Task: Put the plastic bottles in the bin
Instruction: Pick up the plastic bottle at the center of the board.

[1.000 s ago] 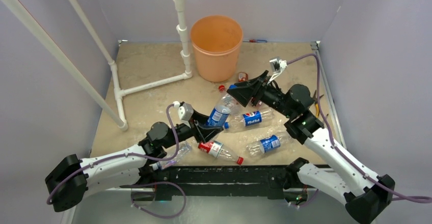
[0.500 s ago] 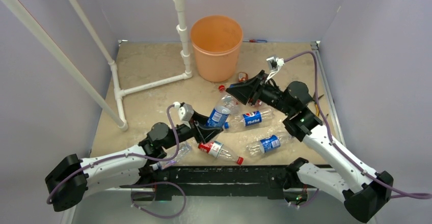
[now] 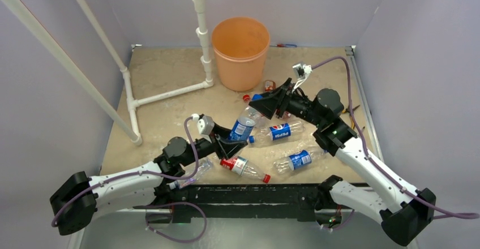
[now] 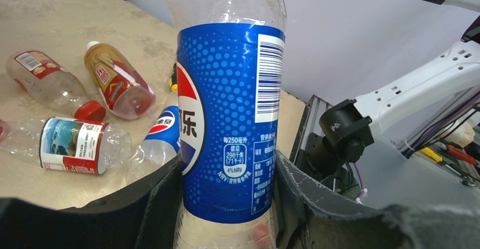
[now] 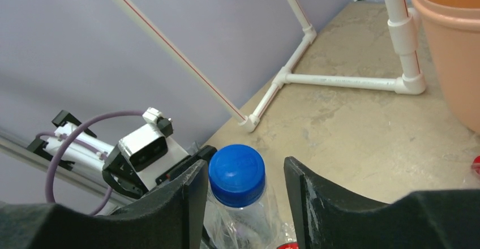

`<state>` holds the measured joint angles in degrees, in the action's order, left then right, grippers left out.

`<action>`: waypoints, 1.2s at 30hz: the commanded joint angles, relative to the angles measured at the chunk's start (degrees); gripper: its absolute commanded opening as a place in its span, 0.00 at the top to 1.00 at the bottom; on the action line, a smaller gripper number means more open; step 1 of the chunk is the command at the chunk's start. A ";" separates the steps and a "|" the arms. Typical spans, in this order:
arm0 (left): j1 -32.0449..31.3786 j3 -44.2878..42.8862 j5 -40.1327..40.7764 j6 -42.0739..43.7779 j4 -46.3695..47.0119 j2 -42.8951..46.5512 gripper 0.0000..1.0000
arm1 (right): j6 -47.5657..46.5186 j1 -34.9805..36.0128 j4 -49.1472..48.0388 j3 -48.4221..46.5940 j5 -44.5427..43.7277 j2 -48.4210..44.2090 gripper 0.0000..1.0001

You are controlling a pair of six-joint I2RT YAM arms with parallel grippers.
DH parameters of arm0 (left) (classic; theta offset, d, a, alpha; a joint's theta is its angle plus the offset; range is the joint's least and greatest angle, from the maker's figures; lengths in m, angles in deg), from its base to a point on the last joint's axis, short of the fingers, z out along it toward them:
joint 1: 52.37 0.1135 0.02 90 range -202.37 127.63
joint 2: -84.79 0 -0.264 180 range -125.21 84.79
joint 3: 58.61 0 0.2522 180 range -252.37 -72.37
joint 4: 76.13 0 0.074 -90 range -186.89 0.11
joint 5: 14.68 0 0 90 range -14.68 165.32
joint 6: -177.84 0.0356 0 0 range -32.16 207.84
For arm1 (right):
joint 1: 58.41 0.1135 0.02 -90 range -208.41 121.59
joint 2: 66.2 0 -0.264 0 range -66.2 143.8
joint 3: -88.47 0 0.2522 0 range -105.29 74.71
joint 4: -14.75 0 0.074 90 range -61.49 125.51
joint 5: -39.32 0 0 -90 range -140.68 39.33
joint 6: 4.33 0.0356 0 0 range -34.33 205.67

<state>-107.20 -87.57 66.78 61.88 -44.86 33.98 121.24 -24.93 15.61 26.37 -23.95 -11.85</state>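
Left end effector (image 4: pixel 229 195) clamped on the blue label of a Pepsi bottle (image 4: pixel 226 90) at mid-table (image 3: pixel 164 68), its long axis running cap-first toward the bin (image 3: pixel 242 71). Right end effector (image 5: pixel 243 172) is part-open, fingers straddling the blue cap (image 5: pixel 236 167). It has narrowed around the cap in the last second; the bottle is unmoved.

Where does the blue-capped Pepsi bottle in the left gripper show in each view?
Top external: Pepsi bottle at centre, held by left gripper.
Left wrist: Pepsi bottle fills the middle.
Right wrist: its blue cap and clear upper body, bottom centre.
Shared landmark: tan table, in all three.
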 commanded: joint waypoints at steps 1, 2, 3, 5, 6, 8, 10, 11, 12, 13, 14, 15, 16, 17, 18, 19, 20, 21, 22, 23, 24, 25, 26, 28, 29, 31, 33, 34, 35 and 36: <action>-0.20 -0.07 0.53 -0.15 3.89 0.65 0.77 | -0.78 0.19 1.21 -2.39 1.47 0.35 0.45; -0.24 -0.09 0.54 -0.15 3.98 0.62 0.77 | -0.73 0.21 1.07 -2.38 1.56 0.47 0.48; -0.20 -0.05 0.54 -0.15 4.00 0.50 0.77 | -0.64 0.19 0.98 -2.38 1.65 0.51 0.53; -0.21 -0.10 0.54 -0.15 4.01 0.41 0.78 | -0.47 0.22 0.31 -2.23 2.08 0.35 0.64; -0.19 -0.09 0.49 -0.23 4.01 0.40 0.78 | -0.42 0.21 -0.01 -2.20 2.37 0.30 0.70; -0.27 -0.09 0.45 -0.24 3.90 0.36 0.77 | -0.17 0.20 -1.07 -2.05 2.96 -0.10 0.80; -0.23 -0.09 0.58 -0.35 3.68 0.36 0.77 | 0.29 0.24 -1.87 -1.94 3.35 -0.35 1.00; -0.27 -0.07 0.67 -0.39 3.61 0.28 0.77 | 0.43 0.23 -1.90 -1.94 3.41 -0.50 1.00; -0.28 -0.08 0.75 -0.49 3.64 0.27 0.76 | 0.46 0.22 -2.32 -1.79 3.47 -0.78 1.00; -0.31 -0.06 0.84 -0.61 3.57 0.23 0.74 | 0.39 0.24 -2.83 -1.58 3.68 -1.12 1.00; -0.29 -0.15 1.26 -0.90 3.48 0.26 0.70 | 0.26 0.23 -3.24 -1.28 3.72 -1.62 1.00; -0.28 -0.41 1.98 -1.41 2.80 0.27 0.63 | 0.14 0.23 -3.78 -0.87 3.54 -2.42 1.00; -0.25 -0.88 3.11 -2.26 1.12 0.23 0.55 | 0.12 0.20 -4.44 -0.36 3.21 -3.26 1.00; -0.23 -1.84 3.89 -2.95 -1.23 0.15 0.47 | 0.22 0.27 -5.17 0.05 2.59 -4.27 1.00; -0.26 -3.28 4.34 -3.15 -3.98 -0.01 0.41 | 0.31 0.23 -5.50 0.23 2.01 -5.07 1.00; -0.24 -4.13 4.58 -3.02 -6.47 -0.29 0.37 | 0.22 0.23 -5.31 0.10 1.47 -5.74 1.00; -0.24 -4.61 4.72 -3.09 -7.37 -0.48 0.34 | -0.02 0.27 -4.69 -0.46 1.08 -6.29 1.00; -0.24 -4.61 4.87 -3.35 -7.52 -0.52 0.31 | -0.31 0.26 -3.99 -1.05 0.73 -6.43 1.00; -0.27 -4.39 5.19 -3.70 -7.21 -0.26 0.29 | -0.66 0.20 -3.26 -1.69 0.41 -6.52 1.00; -0.28 -3.97 5.72 -4.24 -6.85 0.16 0.25 | -0.94 0.27 -2.54 -2.35 -0.09 -6.60 1.00; -0.26 -3.60 6.32 -4.78 -6.40 0.66 0.19 | -1.10 0.25 -2.00 -2.75 -0.46 -6.74 1.00; -0.30 -3.21 7.03 -5.22 -6.13 1.31 0.11 | -1.32 0.27 -1.57 -3.24 -0.71 -6.86 1.00; -0.24 -2.92 7.72 -5.62 -5.95 2.21 0.08 | -1.76 0.26 -1.02 -3.78 -1.33 -7.00 1.00; -0.21 -2.45 9.05 -6.28 -5.84 3.65 0.06 | -2.29 0.27 0.31 -4.96 -2.57 -7.21 1.00; -0.22 -2.23 10.21 -6.68 -6.06 4.47 0.05 | -2.84 0.22 1.20 -5.71 -3.61 -7.38 1.00; -0.23 -1.66 11.82 -7.36 -5.94 6.60 0.04 | -4.35 0.21 3.58 -7.34 -6.43 -7.77 1.00; -0.20 -0.85 13.51 -8.26 -5.61 8.99 0.03 | -5.96 0.27 5.26 -9.09 -10.56 -8.38 1.00; -0.19 -0.53 14.35 -8.72 -5.42 10.07 0.03 | -6.82 0.20 6.13 -10.09 -12.92 -8.58 1.00; -0.21 -0.19 15.21 -9.23 -5.54 11.27 0.02 | -7.62 0.21 6.92 -11.04 -15.70 -8.70 1.00; -0.19 0.03 15.82 -9.61 -5.88 12.29 0.02 | -8.34 0.25 7.23 -11.95 -18.48 -8.88 1.00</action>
<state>-107.64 -88.89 77.76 55.13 -51.35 42.64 117.02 -24.93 20.94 19.95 -31.52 -18.74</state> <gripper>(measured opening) 0.973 0.380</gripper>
